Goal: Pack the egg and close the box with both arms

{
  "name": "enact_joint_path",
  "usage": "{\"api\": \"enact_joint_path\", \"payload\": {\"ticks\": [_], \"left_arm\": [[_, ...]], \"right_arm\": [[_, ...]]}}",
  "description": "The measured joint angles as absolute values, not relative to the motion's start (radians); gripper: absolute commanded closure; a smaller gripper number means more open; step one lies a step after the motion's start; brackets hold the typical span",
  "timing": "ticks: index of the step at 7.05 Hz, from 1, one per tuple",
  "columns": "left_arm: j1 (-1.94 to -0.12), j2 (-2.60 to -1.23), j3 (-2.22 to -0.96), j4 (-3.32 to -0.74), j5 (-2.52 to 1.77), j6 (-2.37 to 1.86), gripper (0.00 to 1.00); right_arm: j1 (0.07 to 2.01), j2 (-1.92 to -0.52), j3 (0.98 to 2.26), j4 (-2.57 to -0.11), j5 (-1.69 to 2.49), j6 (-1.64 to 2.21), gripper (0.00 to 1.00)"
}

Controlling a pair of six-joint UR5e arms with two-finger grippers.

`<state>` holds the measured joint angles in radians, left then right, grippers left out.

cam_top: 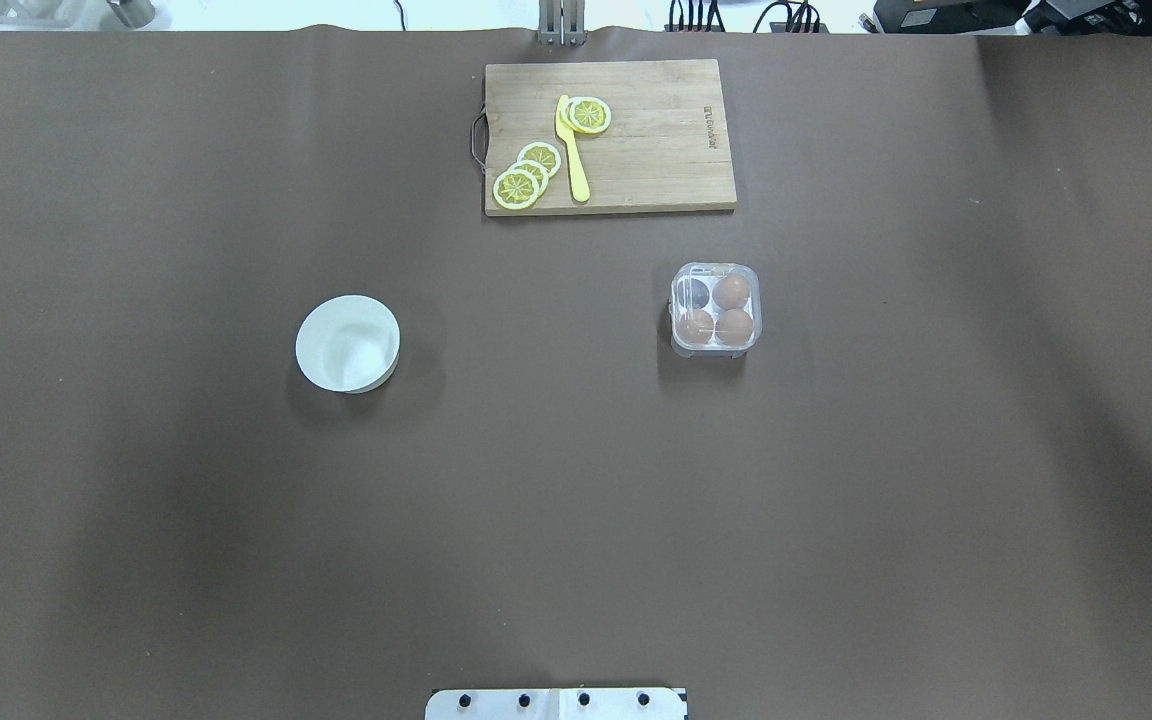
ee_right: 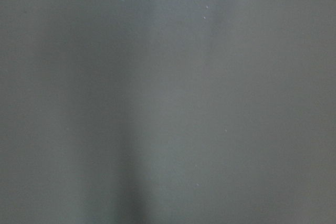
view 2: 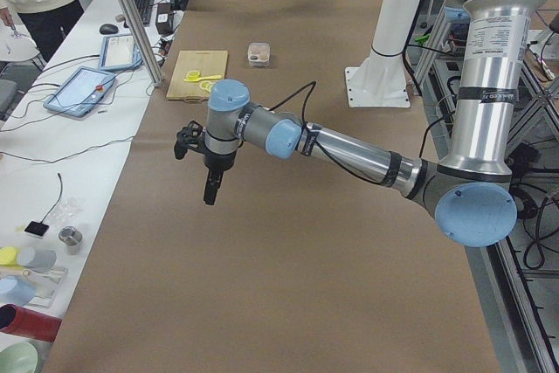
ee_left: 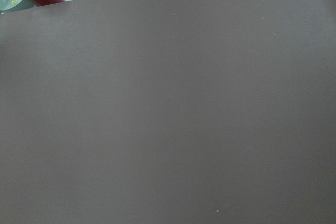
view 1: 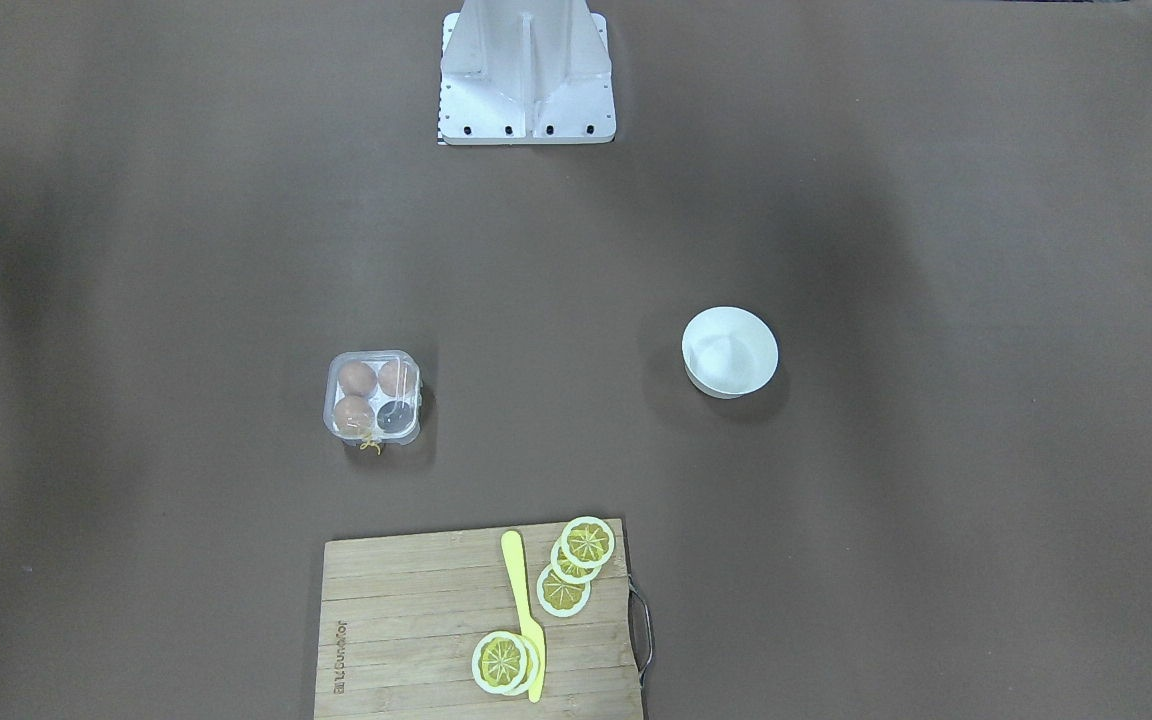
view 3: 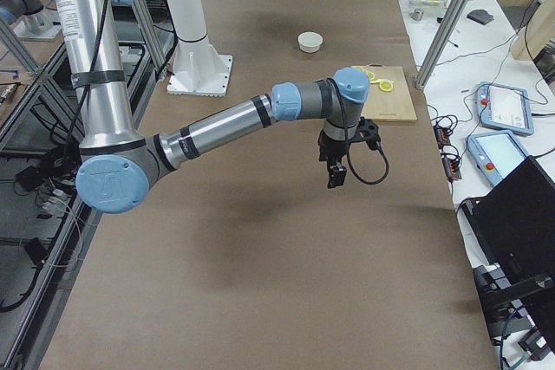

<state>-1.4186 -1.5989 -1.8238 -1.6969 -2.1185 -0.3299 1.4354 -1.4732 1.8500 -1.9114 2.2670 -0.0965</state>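
The clear box [view 1: 373,396] stands on the brown table and also shows in the overhead view [cam_top: 716,310] and far off in the exterior left view [view 2: 258,53]. Three light-brown eggs fill three cells: one [cam_top: 732,292], another [cam_top: 695,326], a third [cam_top: 734,326]. The fourth cell is dark and empty. The clear lid seems to lie down over the cells. My left gripper [view 2: 210,198] hangs above the table's left end, far from the box. My right gripper [view 3: 334,179] hangs above the right end. Both show only in side views, so I cannot tell whether they are open. The right wrist view shows only bare table; the left also shows things beyond the table's edge.
A white bowl [cam_top: 347,342] stands on the left half of the table. A wooden cutting board [cam_top: 656,150] with lemon slices [cam_top: 518,187] and a yellow knife [cam_top: 573,150] lies at the far edge. The white pedestal base [view 1: 526,90] is on my side.
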Motion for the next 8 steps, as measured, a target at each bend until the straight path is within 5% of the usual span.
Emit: {"api": "enact_joint_path", "payload": {"ticks": [8], "left_arm": [[-1.532,-1.542,-1.653,-1.723,-2.353,-0.202,0.02]], "right_arm": [[1.543,-1.605,1.777,-1.859,2.379,-0.134,0.00]]}}
